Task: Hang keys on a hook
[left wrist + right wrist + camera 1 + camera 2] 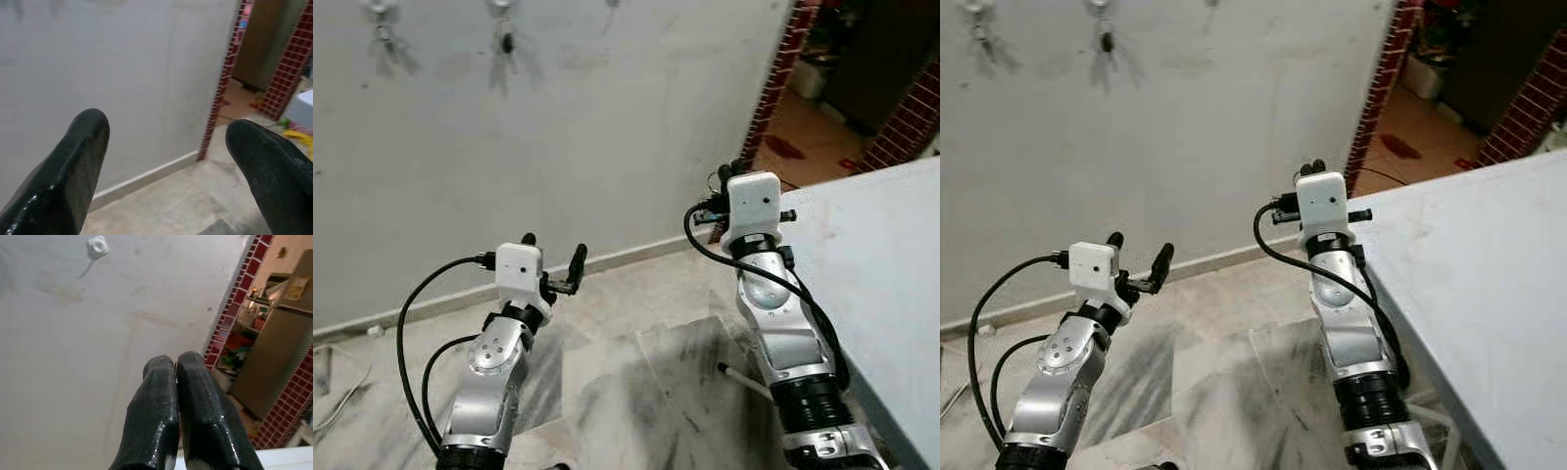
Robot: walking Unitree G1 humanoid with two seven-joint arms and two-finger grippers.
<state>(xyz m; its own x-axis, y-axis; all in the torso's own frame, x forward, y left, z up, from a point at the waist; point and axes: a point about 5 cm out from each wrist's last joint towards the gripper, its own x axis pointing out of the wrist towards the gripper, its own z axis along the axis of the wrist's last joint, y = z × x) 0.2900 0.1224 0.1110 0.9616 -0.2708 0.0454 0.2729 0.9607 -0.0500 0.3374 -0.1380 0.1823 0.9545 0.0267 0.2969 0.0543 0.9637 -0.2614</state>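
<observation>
Wall (607, 127): three hooks (380, 8), two with keys (506, 41); left pincer (553, 257) spread.

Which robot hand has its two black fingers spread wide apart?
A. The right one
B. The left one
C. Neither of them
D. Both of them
B. The left gripper has a wide gap between its jaws, with wall and floor showing through in the left wrist view, while the right gripper has its fingers pressed together.

A dark bunch of keys (506, 44) hangs from the middle white hook (501, 6) high on the wall.
</observation>
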